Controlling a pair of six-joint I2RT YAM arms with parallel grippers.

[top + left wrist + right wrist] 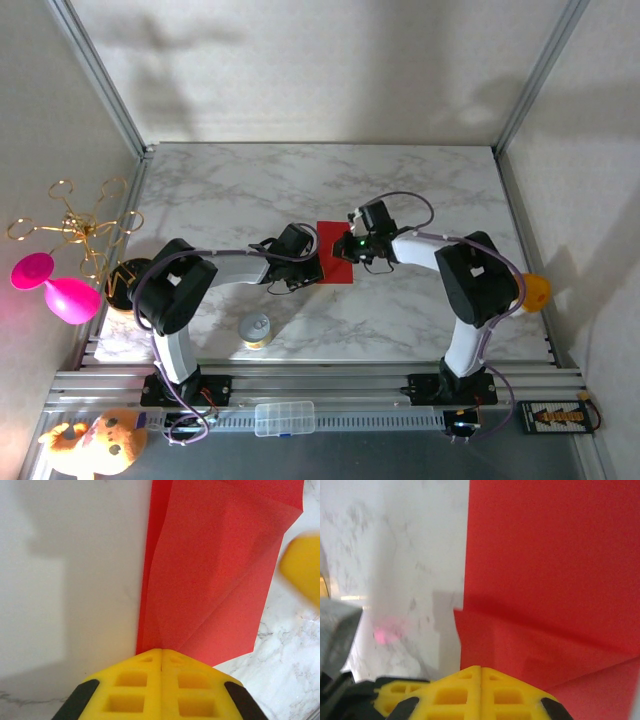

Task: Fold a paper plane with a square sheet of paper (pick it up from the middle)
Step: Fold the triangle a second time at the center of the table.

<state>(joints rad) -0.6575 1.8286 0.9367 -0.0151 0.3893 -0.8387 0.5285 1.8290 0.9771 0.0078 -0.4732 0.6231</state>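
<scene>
Lying at the middle of the marble table (300,180), between both arms: the square sheet of paper (337,252), bright red, partly folded.
Condition: thin, very light and limp. It is showing creases and a raised flap, and would likely tear or slip under a hard pull.
Left gripper (161,659): jaws are pressing together, apparently pinching the sheet's near edge.
Right gripper (481,672): jaws are meeting at the folded flap; whether paper is lying between them is unclear.
Handling: an edge or crease is offering the best hold, nipped gently.
</scene>
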